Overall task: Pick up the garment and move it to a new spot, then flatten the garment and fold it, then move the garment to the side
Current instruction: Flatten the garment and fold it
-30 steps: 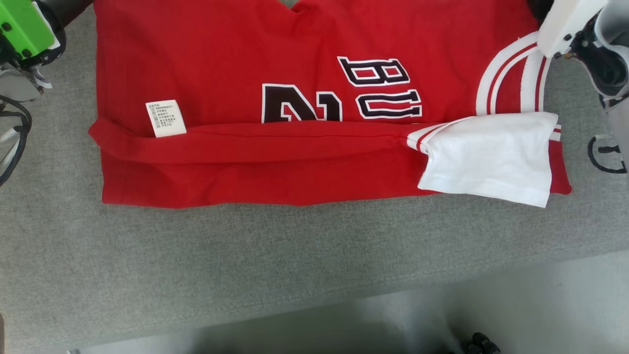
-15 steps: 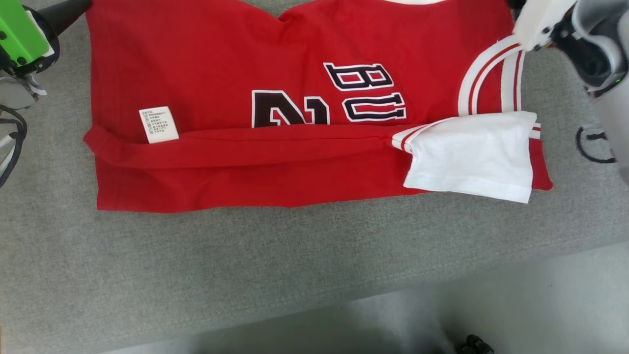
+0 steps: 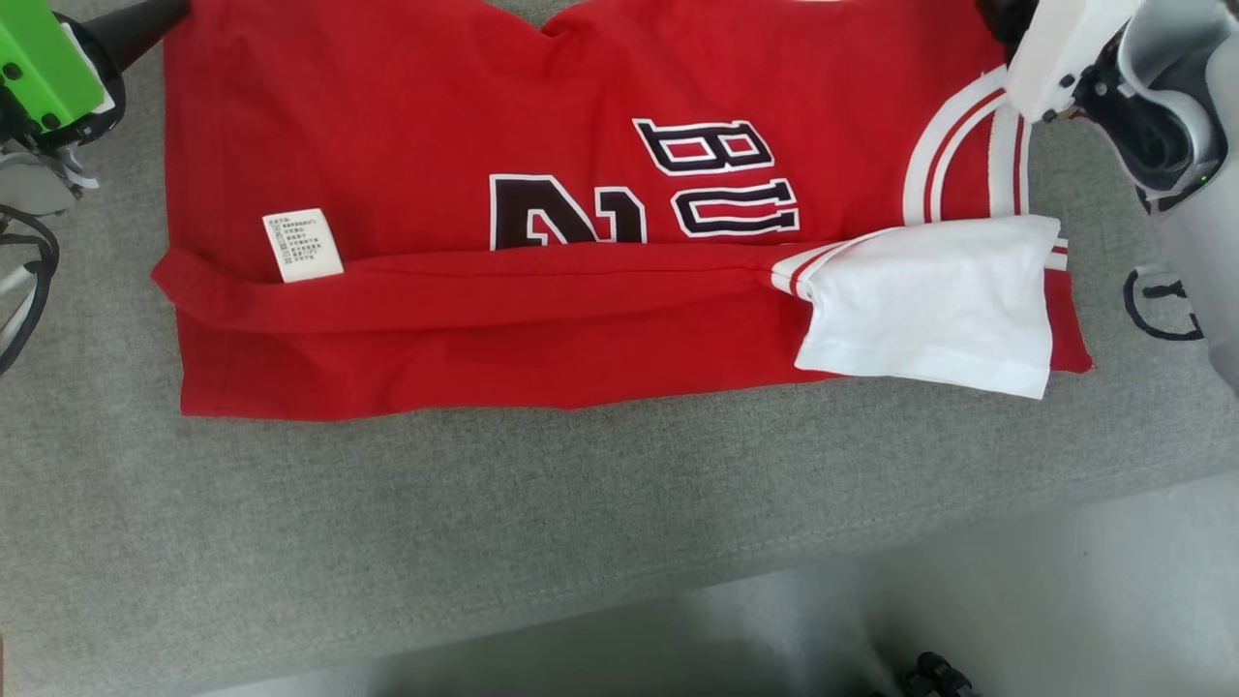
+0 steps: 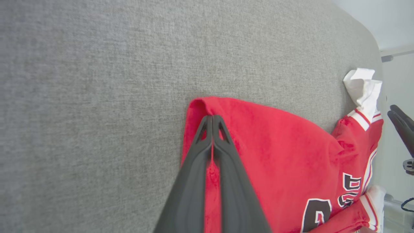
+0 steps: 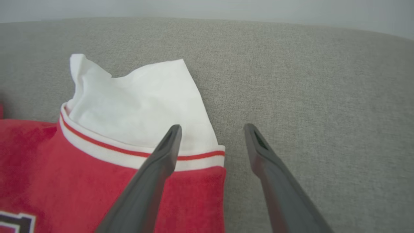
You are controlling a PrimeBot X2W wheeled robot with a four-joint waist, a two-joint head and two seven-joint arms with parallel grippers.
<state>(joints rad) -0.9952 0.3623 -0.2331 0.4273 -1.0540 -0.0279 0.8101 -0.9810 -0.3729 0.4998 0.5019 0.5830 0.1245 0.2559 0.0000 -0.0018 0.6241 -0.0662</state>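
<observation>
A red garment (image 3: 581, 310) with black lettering, white sleeves and a white label (image 3: 302, 245) lies spread on the grey table, its near edge folded over. The near white sleeve (image 3: 929, 305) lies on top at the right. My left gripper (image 4: 212, 117) is shut on the garment's (image 4: 275, 145) far left corner, with red cloth pinched between the fingers; its dark finger (image 3: 135, 29) shows at the head view's top left. My right gripper (image 5: 212, 127) is open just above the far right corner, one finger over the far white sleeve (image 5: 136, 106), the other over bare table.
The grey cloth-covered table (image 3: 484, 523) has free room in front of the garment, and its front edge runs along the bottom with pale floor (image 3: 1065, 600) beyond. A black cable (image 3: 19, 290) hangs at the left. A black cable loop of my right arm shows at the right.
The whole head view has shifted a little to the left, so the camera moved. The garment lies folded as before. Left gripper stays shut on the corner, right gripper stays open.
</observation>
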